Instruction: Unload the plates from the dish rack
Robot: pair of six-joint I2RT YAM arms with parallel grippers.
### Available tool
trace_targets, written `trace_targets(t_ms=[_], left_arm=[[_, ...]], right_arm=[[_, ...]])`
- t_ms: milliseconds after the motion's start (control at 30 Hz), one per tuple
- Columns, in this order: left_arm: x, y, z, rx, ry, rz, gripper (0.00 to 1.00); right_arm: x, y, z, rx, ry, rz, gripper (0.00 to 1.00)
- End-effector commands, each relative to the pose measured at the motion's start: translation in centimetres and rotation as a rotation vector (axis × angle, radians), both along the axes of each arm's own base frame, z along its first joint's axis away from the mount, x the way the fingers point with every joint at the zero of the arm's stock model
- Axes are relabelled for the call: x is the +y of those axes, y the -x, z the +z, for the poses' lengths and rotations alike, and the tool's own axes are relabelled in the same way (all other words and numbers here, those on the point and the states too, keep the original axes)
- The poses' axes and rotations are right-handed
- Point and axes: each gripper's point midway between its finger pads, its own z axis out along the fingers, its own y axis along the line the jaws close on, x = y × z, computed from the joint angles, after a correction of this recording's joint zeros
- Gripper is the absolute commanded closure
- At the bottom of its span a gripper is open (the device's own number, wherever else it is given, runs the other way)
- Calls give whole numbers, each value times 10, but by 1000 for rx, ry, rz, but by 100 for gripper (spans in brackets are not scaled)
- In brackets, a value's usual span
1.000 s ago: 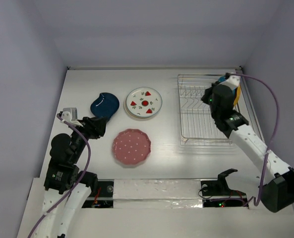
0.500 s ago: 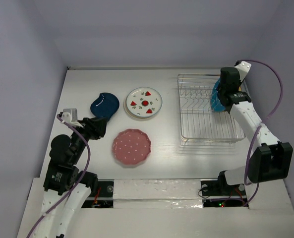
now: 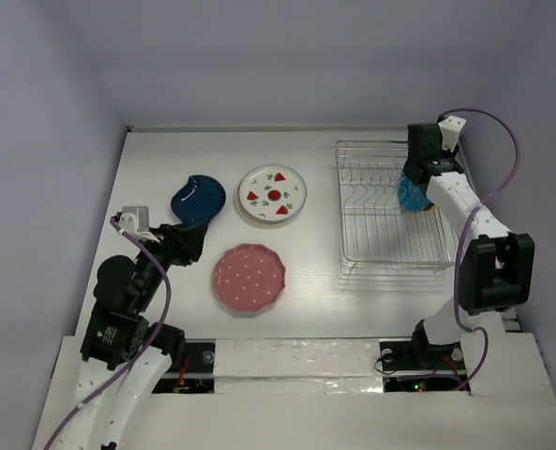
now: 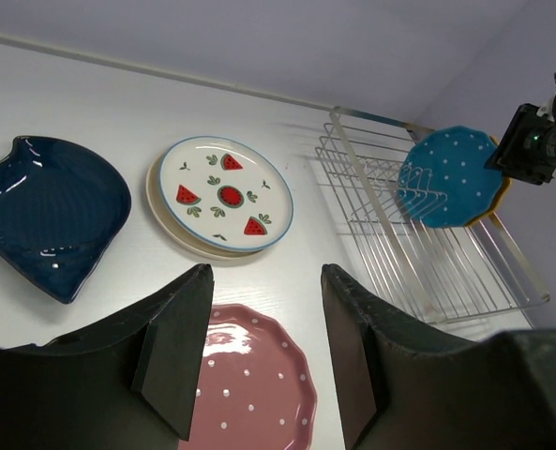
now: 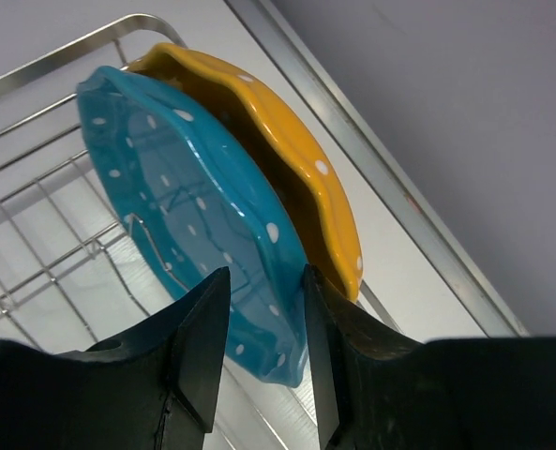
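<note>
Two plates stand upright at the far right end of the dish rack (image 3: 381, 225): a teal dotted plate (image 5: 184, 206) with a yellow dotted plate (image 5: 287, 159) behind it. My right gripper (image 5: 263, 319) is open and straddles the teal plate's rim, one finger between the two plates. On the table lie a pink dotted plate (image 3: 248, 278), a white plate with red fruit marks (image 3: 272, 194) on a cream one, and a dark blue plate (image 3: 198, 197). My left gripper (image 4: 263, 319) hangs open and holds nothing beside the dark blue plate.
The rack's thin wire frame (image 5: 34, 262) and slot prongs stand close around my right fingers. The enclosure's right wall rises just beyond the rack. The white table's raised far edge (image 4: 165, 75) runs behind the plates.
My right gripper has gone from shut to open, and its arm has swung to the rack's far right end over the teal plate. The left arm has stayed put.
</note>
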Motion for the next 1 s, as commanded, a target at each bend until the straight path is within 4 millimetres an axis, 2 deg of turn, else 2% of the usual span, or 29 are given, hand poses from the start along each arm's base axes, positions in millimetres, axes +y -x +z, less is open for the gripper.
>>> trace_targets(t_ms=[0, 133, 233, 300, 433, 533, 600, 667, 700, 767, 800, 833, 900, 967], left_arm=[[0, 1, 12, -50, 7, -2, 53], [0, 1, 12, -47, 6, -1, 53], [0, 0, 12, -47, 8, 1, 53], [0, 0, 12, -47, 8, 2, 53], [0, 0, 11, -42, 6, 1, 53], [0, 0, 12, -47, 8, 2, 53], [1, 0, 11, -45, 7, 5, 53], [1, 0, 11, -43, 8, 6, 53], [0, 0, 11, -43, 8, 6, 53], [0, 0, 11, -44, 7, 4, 53], [0, 0, 11, -43, 8, 4, 53], [0, -1, 11, -42, 8, 4, 53], [0, -1, 10, -40, 9, 4, 53], [0, 0, 11, -43, 8, 4, 53]], right_arm=[[-13, 6, 9, 7, 45, -63, 58], [-8, 5, 12, -28, 26, -23, 58], [-12, 1, 2, 23, 28, -35, 58], [-12, -5, -16, 68, 36, -41, 58], [-15, -9, -24, 73, 50, -58, 59], [-18, -8, -22, 79, 71, -75, 64], [-20, -5, -18, 79, 80, -77, 75], [-19, -1, -4, 54, 99, -77, 89], [-14, 0, 1, 47, 106, -66, 93], [-10, 5, 23, 8, 130, -60, 100], [-3, 6, 30, -8, 137, -44, 100], [0, 10, 46, -46, 143, -42, 100], [2, 15, 61, -61, 158, -25, 100], [7, 21, 84, -108, 163, -18, 100]])
